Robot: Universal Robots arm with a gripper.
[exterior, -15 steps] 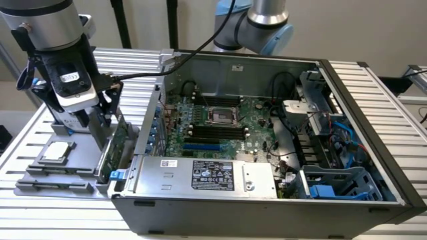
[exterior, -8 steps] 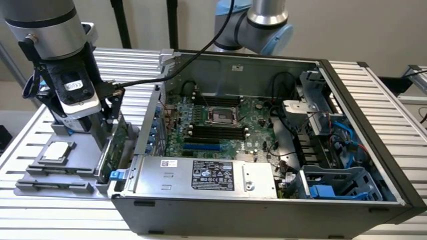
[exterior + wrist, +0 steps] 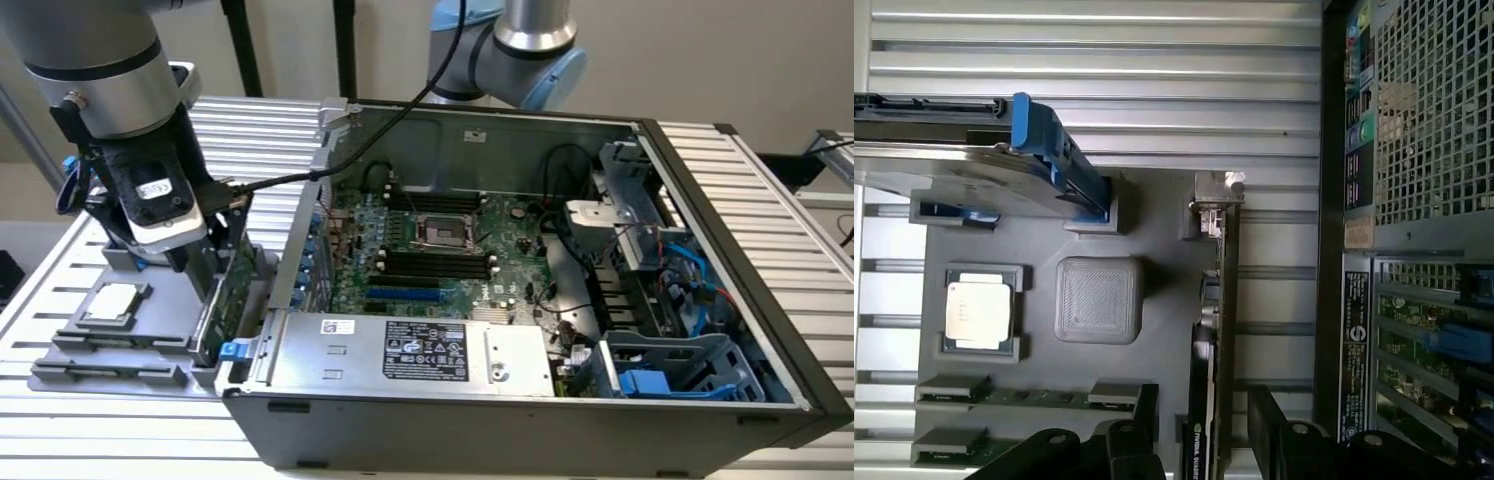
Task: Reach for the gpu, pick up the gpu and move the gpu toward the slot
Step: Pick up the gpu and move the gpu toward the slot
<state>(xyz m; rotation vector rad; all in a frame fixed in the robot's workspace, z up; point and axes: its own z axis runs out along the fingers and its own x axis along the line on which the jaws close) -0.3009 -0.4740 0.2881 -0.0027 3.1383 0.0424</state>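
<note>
We are in the reach: our gripper [image 3: 1201, 405] straddles the gpu [image 3: 1225, 300], fingers [image 3: 1146, 400] apart; it stands upright in its tray [image 3: 1164, 250] beside the case [image 3: 534, 420]. Gripping demands squeezing its thin edge squarely.

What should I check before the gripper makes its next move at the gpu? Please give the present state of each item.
1. The gripper is open: ok, fingers apart.
2. The gpu lies between the fingers: ok.
3. Fingers closed on the gpu: not ok, gaps on both sides.
4. The gpu stands on edge in the grey fixture: ok.
5. Target place on the motherboard is free: ok.
</note>
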